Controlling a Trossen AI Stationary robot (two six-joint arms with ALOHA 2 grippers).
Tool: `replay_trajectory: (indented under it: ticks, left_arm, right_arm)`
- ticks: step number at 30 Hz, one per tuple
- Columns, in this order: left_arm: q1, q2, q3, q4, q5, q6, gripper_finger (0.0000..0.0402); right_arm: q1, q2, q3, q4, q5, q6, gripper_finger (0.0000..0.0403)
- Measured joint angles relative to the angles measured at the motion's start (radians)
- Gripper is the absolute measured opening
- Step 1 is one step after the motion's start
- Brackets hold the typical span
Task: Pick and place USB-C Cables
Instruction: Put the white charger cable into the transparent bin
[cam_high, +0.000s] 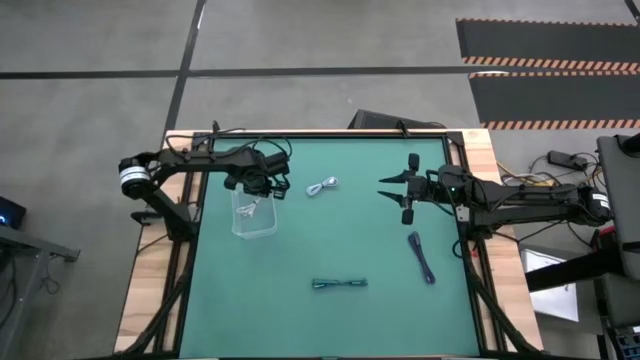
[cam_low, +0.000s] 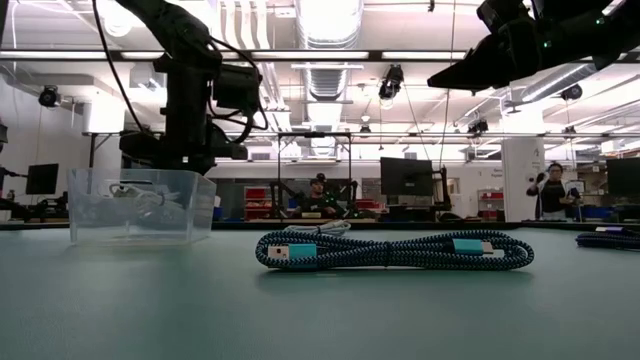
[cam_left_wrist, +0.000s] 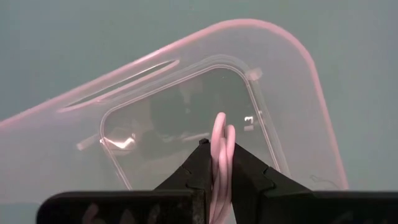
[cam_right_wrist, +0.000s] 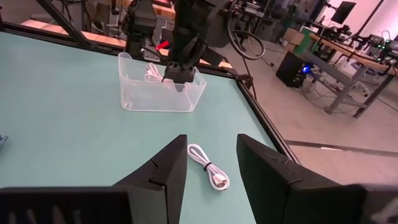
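Four USB-C cables are in play. One white cable (cam_left_wrist: 220, 155) is pinched between the left gripper (cam_left_wrist: 219, 163) fingers, held over the clear bin (cam_high: 254, 222) at the table's left. A second white cable (cam_high: 322, 186) lies on the green mat (cam_high: 340, 240) right of the bin. The teal braided cable (cam_high: 339, 284) lies near the front edge, and the dark cable (cam_high: 421, 256) at the right.

Expect these bundles to be light, soft and springy; take each across its banded middle, not at the plugs.

The right gripper (cam_high: 404, 190) hovers with fingers spread, right of the loose white cable.

Your left wrist view alone confirms the pinch. The right wrist view shows a white coil that appears to hang inside the bin. Only the low view reveals the teal cable's braid and connectors
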Motion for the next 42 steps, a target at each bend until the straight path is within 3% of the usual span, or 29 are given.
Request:
replay_trajectory:
  ticks: [42]
  left_arm:
    - [0.0,0.0,-0.104,0.103,0.03,0.002,0.002]
  right_arm:
    - [0.0,0.0,0.0,-0.002,0.0,0.0,0.0132]
